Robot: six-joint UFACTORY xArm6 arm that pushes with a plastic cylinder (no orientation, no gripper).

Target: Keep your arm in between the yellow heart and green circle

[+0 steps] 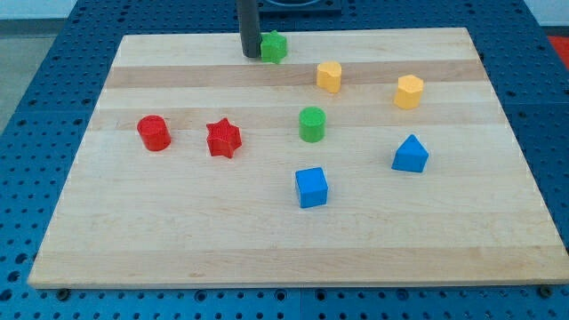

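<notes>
Beside green star (274,46), my tip (252,55) touches.

1 camera looks down obliquely from the near edge, framing the whole wooden board (293,240).

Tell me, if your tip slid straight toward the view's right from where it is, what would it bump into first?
My tip would meet the green star-like block first; it sits right beside it on the view's right, apparently touching or nearly so. Past that, the board's top strip looks free.
</notes>
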